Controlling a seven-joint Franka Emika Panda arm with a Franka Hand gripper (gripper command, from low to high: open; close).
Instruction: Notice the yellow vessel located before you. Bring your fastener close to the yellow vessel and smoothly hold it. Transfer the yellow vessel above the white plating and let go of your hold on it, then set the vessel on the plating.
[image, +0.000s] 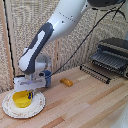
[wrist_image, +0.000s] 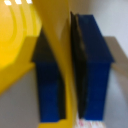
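The small round bright yellow bowl (image: 21, 99) looks like smooth plastic, shallow and shiny. It sits on the big flat white plate (image: 37, 107), which is round and has a faint flower pattern around its rim. The plate lies on a pale wooden table (image: 85, 105) made of long boards with soft grain lines.

The white blocky gripper (image: 29, 93) with its two short dark blue fingers (wrist_image: 93, 70) hangs right over the plate. The fingers point down and pinch the thin wall of the bowl between them — the wrist view shows a yellow strip squeezed tight between two blue blocks (wrist_image: 48, 82). The blue fingers look flat-sided and boxy, with a dark rubbery pad on one inner face.

The thick white arm (image: 47, 35) with grey joints bends down to the gripper from high above the plate.

Just behind the plate, partly hidden by the gripper, is a round blue part of the robot's wrist. A small orange-yellow oblong piece (image: 66, 81) lies on the wood near the plate. Far from the plate, toward the exterior view's right, sits a black metal toaster oven (image: 111, 57) — boxy, with a wire rack.
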